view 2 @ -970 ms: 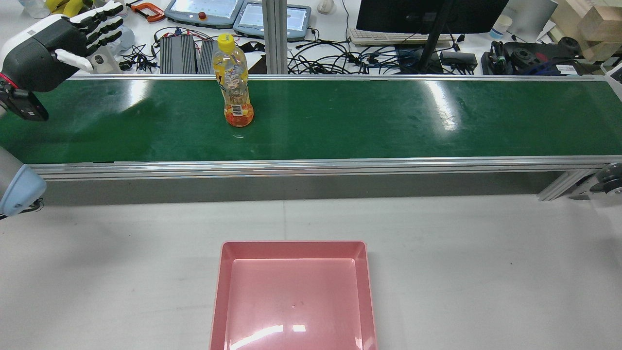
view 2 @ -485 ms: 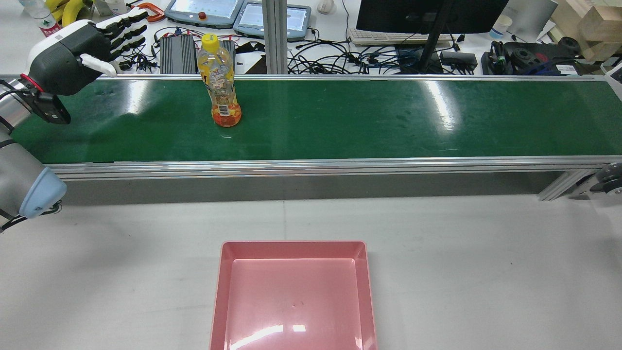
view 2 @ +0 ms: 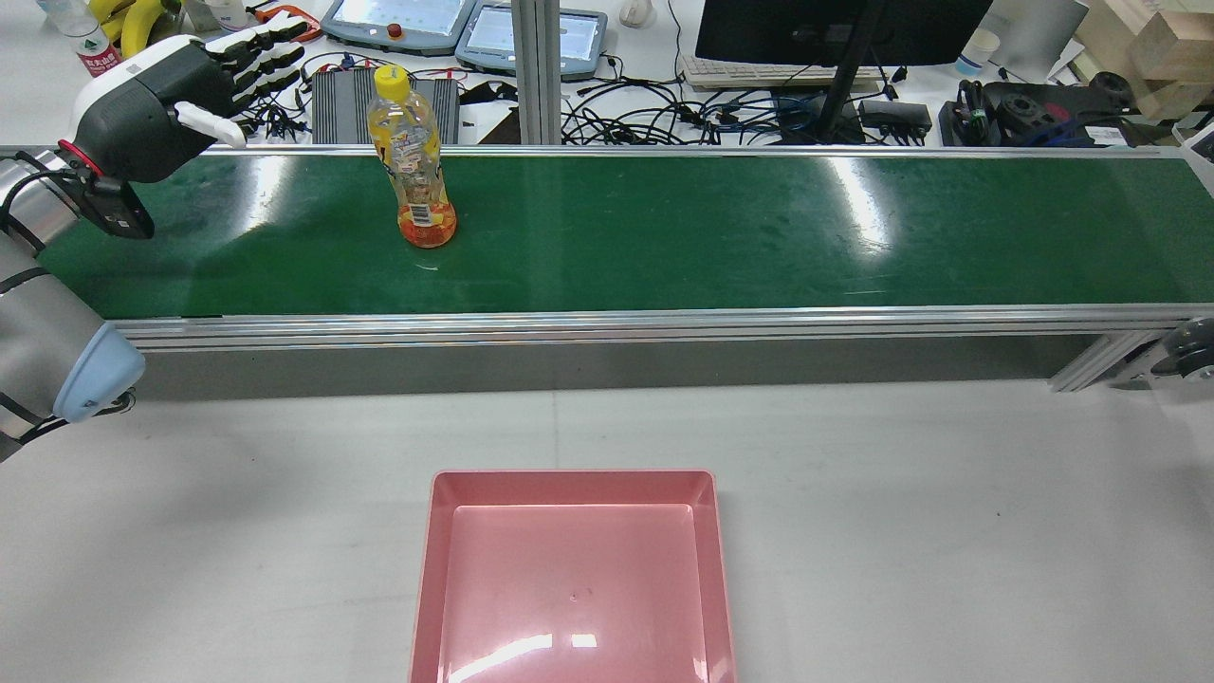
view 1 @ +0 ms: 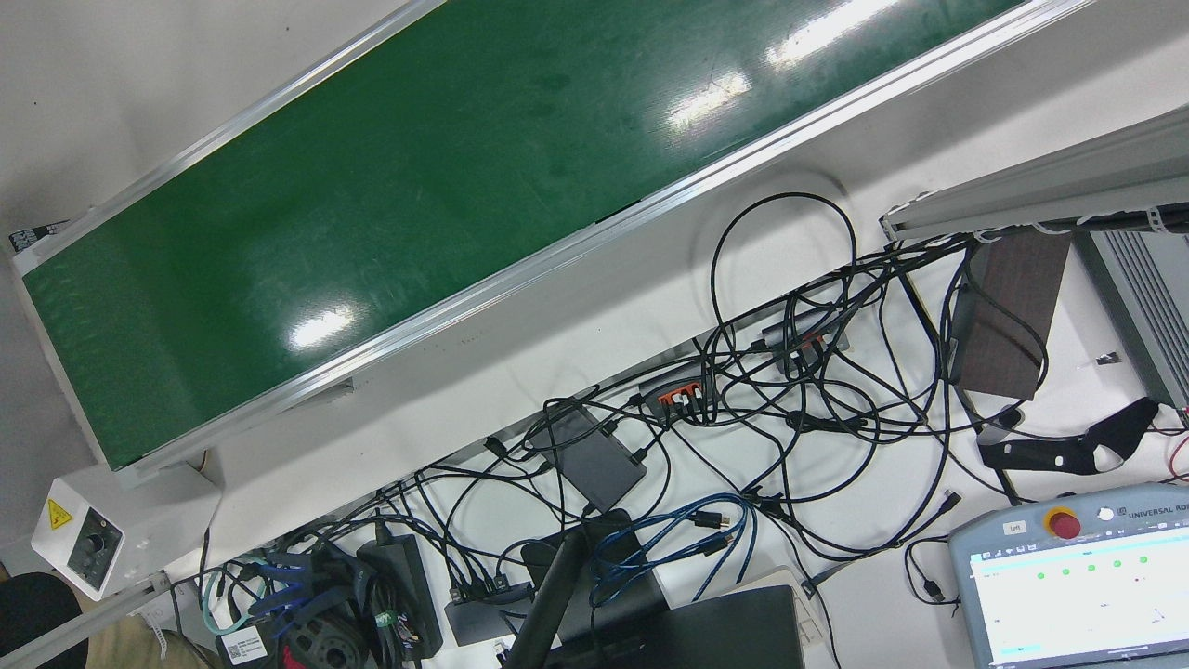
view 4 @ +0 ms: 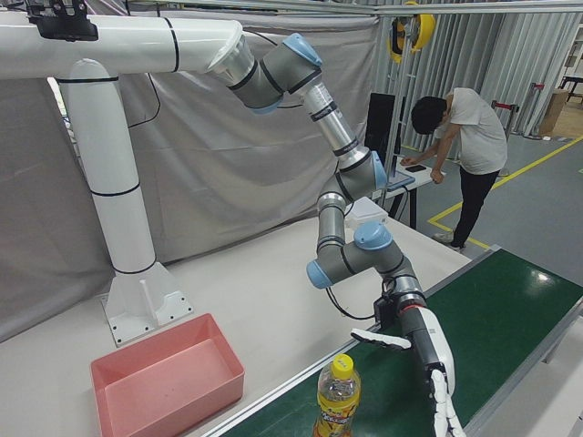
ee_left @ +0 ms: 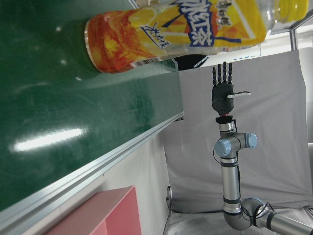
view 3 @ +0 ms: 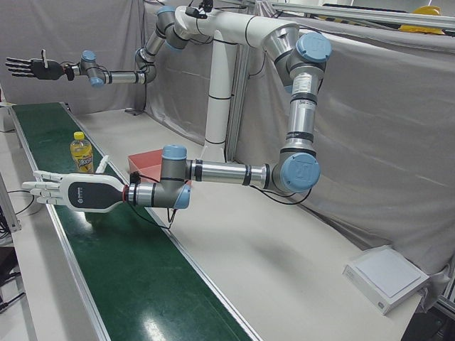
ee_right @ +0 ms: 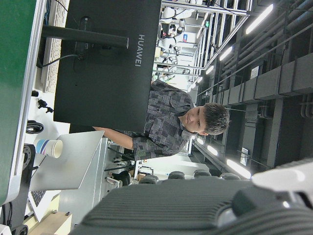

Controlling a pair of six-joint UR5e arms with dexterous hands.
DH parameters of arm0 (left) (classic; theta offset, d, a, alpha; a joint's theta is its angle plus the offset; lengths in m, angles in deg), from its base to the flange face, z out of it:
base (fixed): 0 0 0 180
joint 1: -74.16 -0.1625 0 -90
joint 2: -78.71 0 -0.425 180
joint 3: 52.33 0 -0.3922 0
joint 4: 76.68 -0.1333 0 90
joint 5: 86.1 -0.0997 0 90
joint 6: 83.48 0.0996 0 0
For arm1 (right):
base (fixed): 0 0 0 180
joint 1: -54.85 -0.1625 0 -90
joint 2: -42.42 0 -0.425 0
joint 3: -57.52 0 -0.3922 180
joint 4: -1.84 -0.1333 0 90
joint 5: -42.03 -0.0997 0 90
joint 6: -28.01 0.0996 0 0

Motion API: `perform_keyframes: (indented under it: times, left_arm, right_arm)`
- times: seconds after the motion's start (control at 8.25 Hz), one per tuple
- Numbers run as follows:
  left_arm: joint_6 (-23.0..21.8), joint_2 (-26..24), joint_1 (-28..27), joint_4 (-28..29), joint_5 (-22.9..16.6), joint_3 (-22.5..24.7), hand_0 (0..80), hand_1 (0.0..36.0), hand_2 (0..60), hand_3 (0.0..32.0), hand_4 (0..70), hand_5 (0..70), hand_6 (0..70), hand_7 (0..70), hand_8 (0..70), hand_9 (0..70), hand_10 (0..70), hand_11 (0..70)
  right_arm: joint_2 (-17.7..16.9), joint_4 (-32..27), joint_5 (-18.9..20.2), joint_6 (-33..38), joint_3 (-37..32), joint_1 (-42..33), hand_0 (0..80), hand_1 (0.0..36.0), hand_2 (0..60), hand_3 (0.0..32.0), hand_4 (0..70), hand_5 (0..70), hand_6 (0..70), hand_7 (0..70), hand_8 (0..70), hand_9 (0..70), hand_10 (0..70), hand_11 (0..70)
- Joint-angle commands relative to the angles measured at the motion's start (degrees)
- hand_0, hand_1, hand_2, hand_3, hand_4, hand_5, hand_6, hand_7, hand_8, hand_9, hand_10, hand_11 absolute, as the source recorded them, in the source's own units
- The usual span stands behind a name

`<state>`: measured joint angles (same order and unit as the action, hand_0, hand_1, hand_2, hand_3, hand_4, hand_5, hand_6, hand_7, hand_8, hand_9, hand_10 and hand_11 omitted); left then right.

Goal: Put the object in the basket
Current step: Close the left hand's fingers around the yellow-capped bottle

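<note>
A clear bottle of orange drink (view 2: 413, 161) with a yellow cap stands upright on the green conveyor belt (view 2: 721, 228). My left hand (view 2: 175, 90) is open, fingers spread, hovering over the belt's left end, apart from the bottle and to its left. It also shows in the left-front view (view 3: 71, 192) and the right-front view (view 4: 428, 355), next to the bottle (view 3: 82, 153) (view 4: 337, 396). The bottle fills the top of the left hand view (ee_left: 181, 34). The pink basket (view 2: 574, 579) sits empty on the white table. My right hand (view 3: 32, 67) is open, raised far off past the belt's other end.
Cables, teach pendants (view 2: 398, 24) and a monitor (view 2: 835, 28) crowd the desk behind the belt. An aluminium rail (view 2: 607, 323) edges the belt toward the basket. A person (view 4: 460, 137) stands beyond the belt. A belt control box (view 1: 88, 539) sits at one end.
The bottle has travelled left along the belt toward my left hand. My left hand has moved right and a little forward over the belt's left end, still open.
</note>
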<state>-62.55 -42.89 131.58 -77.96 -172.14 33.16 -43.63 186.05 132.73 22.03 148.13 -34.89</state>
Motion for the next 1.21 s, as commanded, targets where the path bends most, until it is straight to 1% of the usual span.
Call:
perform_keyframes:
  times: [0.0, 0.24, 0.36, 0.73, 0.85, 0.97, 1.09]
  left_arm:
    - [0.0, -0.8, -2.0, 0.0, 0.1, -0.2, 49.6, 3.4, 0.0, 0.0, 14.6, 6.7, 0.0, 0.0, 4.7, 9.1, 4.8, 7.9]
    - [0.0, -1.8, -2.1, 0.1, 0.0, -0.1, 49.9, 3.5, 0.0, 0.0, 14.7, 6.3, 0.0, 0.0, 5.1, 9.6, 5.4, 8.8]
    - [-0.1, -2.4, -2.2, 0.3, 0.0, -0.1, 49.9, 3.8, 0.0, 0.0, 14.7, 6.2, 0.0, 0.0, 5.1, 9.5, 5.0, 8.1]
    - [-0.2, -2.4, -2.3, 1.1, 0.0, -0.1, 49.6, 4.3, 0.0, 0.0, 15.1, 6.4, 0.0, 0.0, 5.2, 9.7, 5.4, 8.8]
    - [-0.2, -2.4, -2.3, 1.1, 0.0, -0.2, 49.2, 5.1, 0.0, 0.0, 15.7, 8.2, 0.0, 0.0, 5.9, 10.6, 5.6, 9.1]
    - [-0.3, -2.4, -2.3, 1.0, 0.0, -0.2, 49.6, 6.7, 0.0, 0.0, 16.6, 13.6, 0.0, 0.0, 8.1, 13.7, 7.8, 12.3]
    - [-0.4, -2.7, -2.3, -0.1, 0.0, -0.3, 52.4, 13.7, 2.8, 0.0, 26.1, 32.2, 7.0, 6.4, 15.8, 23.7, 24.9, 37.1]
  right_arm:
    - [0.0, 0.0, 0.0, 0.0, 0.0, 0.0, 0.0, 0.0, 0.0, 0.0, 0.0, 0.0, 0.0, 0.0, 0.0, 0.0, 0.0, 0.0]
    - [0.0, 0.0, 0.0, 0.0, 0.0, 0.0, 0.0, 0.0, 0.0, 0.0, 0.0, 0.0, 0.0, 0.0, 0.0, 0.0, 0.0, 0.0]
    - [0.0, 0.0, 0.0, 0.0, 0.0, -0.1, 0.0, 0.0, 0.0, 0.0, 0.0, 0.0, 0.0, 0.0, 0.0, 0.0, 0.0, 0.0]
    - [0.0, 0.0, 0.0, 0.0, 0.0, 0.0, 0.0, 0.0, 0.0, 0.0, 0.0, 0.0, 0.0, 0.0, 0.0, 0.0, 0.0, 0.0]
    - [0.0, 0.0, 0.0, 0.0, 0.0, 0.0, 0.0, 0.0, 0.0, 0.0, 0.0, 0.0, 0.0, 0.0, 0.0, 0.0, 0.0, 0.0]
    - [0.0, -0.1, 0.0, 0.0, 0.0, 0.0, 0.0, 0.0, 0.0, 0.0, 0.0, 0.0, 0.0, 0.0, 0.0, 0.0, 0.0, 0.0]
    - [0.0, 0.0, 0.0, 0.0, 0.0, 0.0, 0.0, 0.0, 0.0, 0.0, 0.0, 0.0, 0.0, 0.0, 0.0, 0.0, 0.0, 0.0]
